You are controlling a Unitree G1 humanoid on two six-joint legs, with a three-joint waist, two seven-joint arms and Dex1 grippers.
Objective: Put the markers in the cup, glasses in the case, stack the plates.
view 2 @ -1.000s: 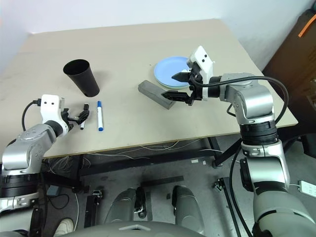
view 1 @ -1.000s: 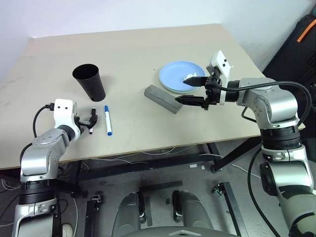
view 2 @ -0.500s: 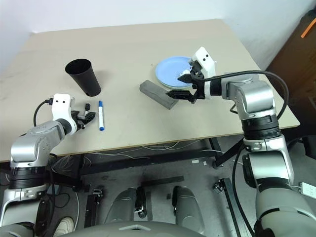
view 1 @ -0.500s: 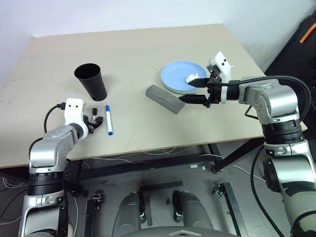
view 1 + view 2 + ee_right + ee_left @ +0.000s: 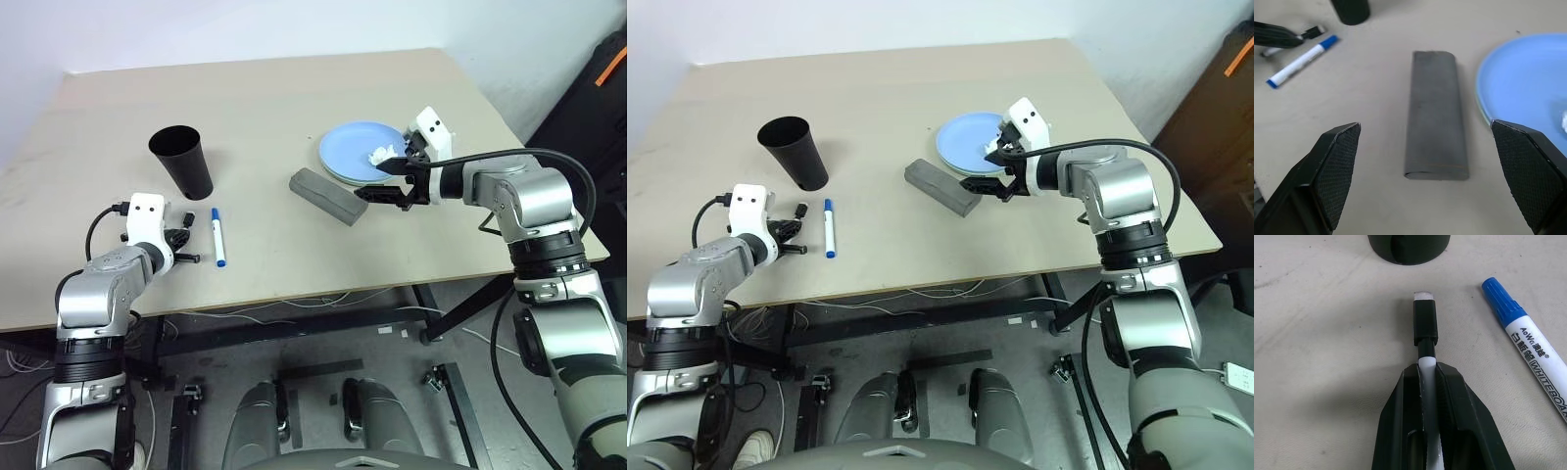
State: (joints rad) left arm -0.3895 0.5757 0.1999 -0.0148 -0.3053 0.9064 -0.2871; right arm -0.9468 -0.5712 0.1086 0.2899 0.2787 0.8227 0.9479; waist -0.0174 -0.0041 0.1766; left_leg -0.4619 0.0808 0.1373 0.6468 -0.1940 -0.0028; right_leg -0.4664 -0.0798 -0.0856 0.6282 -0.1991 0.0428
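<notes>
Left gripper sits at the near tabletop edge, jaws pinched shut on the white barrel of the black-capped marker; the marker's long axis runs straight out along the fingers, cap end leading, pointed at the base of the black cup. Taking the cup as landmark: the held marker lies just on the near side of it, cap close to the cup's foot but not touching. The blue-capped marker lies flat on the tabletop just beside the held one, on the side toward the case, roughly parallel, cap toward the cup. The cup stands upright, mouth open. Judgement: the coming move is a lift and a tip so the marker goes over the rim; the cup lies dead ahead of the jaws, and the left arm is much the nearer. The grey glasses case lies well off to the cup's right, lid closed, its long axis running away from the right gripper, whose jaws stand wide apart, hovering just short of the case's near end, holding nothing. Beyond the case, the light blue plate rests on a pale green plate, a crumpled white wad on top. Glasses not made out.
</notes>
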